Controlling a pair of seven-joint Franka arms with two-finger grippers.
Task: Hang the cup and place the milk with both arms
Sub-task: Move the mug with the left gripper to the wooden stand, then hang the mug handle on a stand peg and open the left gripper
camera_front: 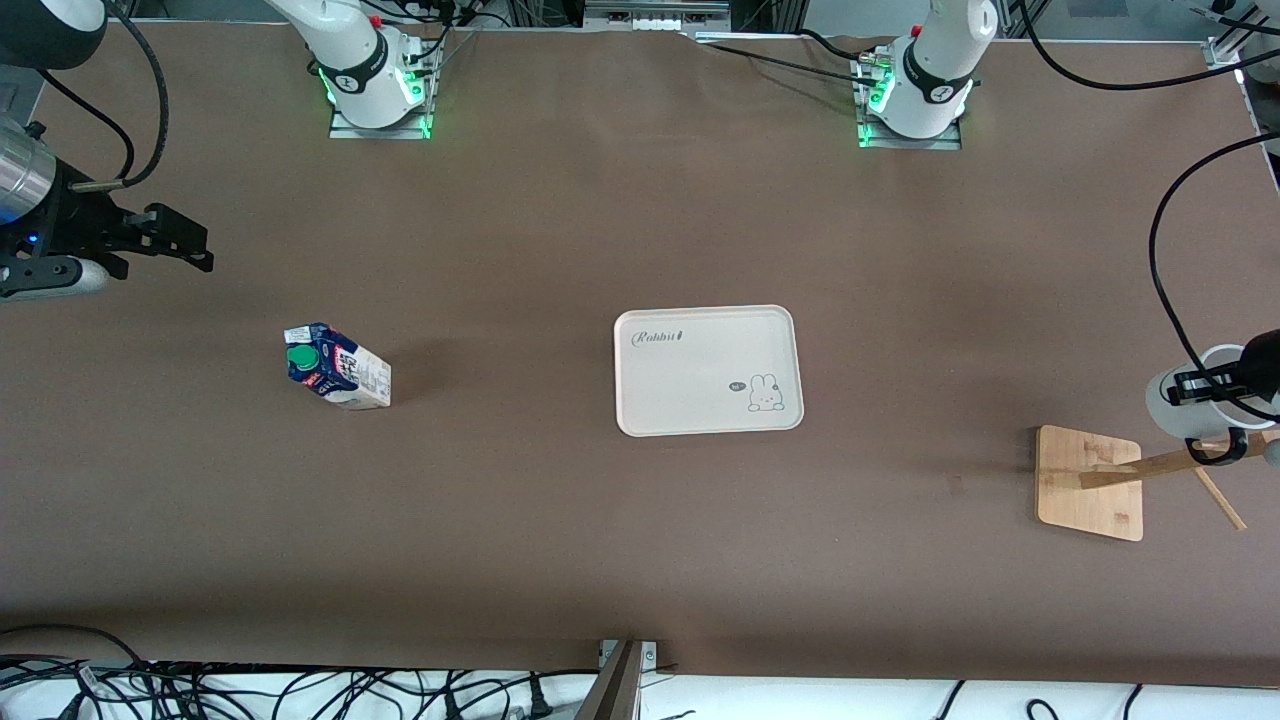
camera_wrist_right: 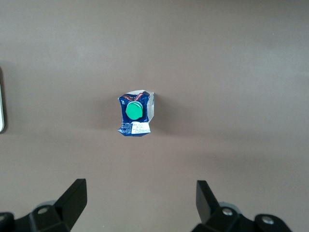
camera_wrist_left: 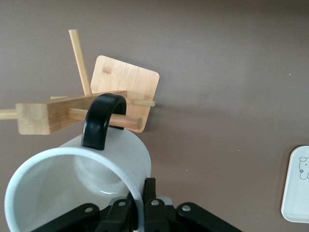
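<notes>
The fingers of the left gripper pinch the rim of the cup, one inside the wall and one outside, closed tight on it. The left gripper holds the cup up in the air at the left arm's end of the table, over the wooden rack. The cup is white with a black handle, and the handle loops over one of the rack's round pegs; whether it touches the peg cannot be told. The rack has a flat square base near the table's edge at that end and a post with pegs sticking out of it.

The right gripper has its fingers spread wide with nothing between them. It hangs in the air at the right arm's end of the table, over bare tabletop near the milk.

The milk stands upright on the table toward the right arm's end, untouched. It is a blue and white carton with a green cap on its sloped top.

A pale tray lies flat around the middle of the table, between the milk and the rack and well apart from both. It has the word "Rabbit" printed in one corner and a small rabbit drawing in the corner diagonally across from it. Nothing lies on it.
</notes>
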